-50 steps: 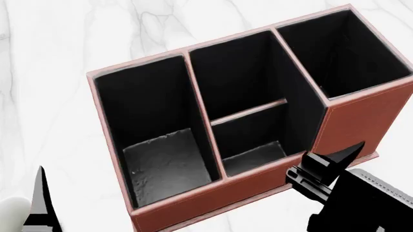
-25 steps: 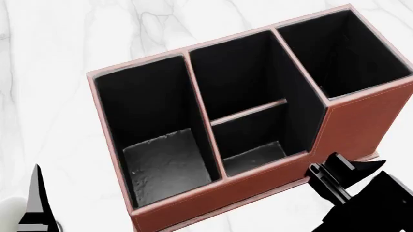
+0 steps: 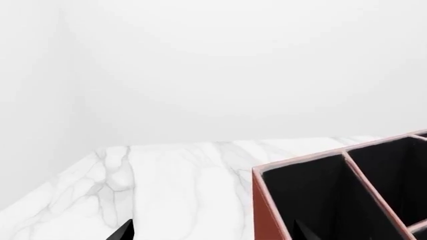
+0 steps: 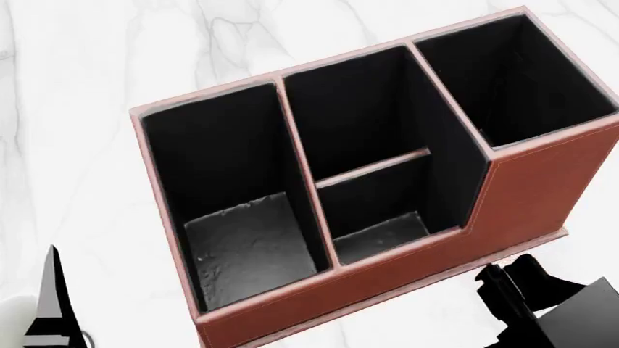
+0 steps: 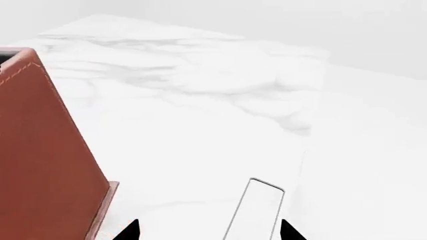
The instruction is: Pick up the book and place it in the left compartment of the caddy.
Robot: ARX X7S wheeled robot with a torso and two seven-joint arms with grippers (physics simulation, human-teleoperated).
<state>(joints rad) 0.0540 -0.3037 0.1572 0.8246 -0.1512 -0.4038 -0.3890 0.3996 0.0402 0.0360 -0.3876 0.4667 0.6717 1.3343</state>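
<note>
One three-section caddy [image 4: 541, 196] is centred in the head view. The left gripper [image 3: 213, 232] and right gripper [image 5: 210, 231] are both held with jaws spread. One thin pale slab [image 5: 257, 210], unconfirmed as the book, is seen at bottom centre of the right wrist view.

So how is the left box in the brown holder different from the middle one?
The left compartment is one open space, while the middle compartment has a crossbar splitting it in two. The left one looks wider and shows a bigger patch of greyish floor; the middle one shows a smaller patch. Both are black inside, empty, and sit in the same reddish-brown caddy.
</note>
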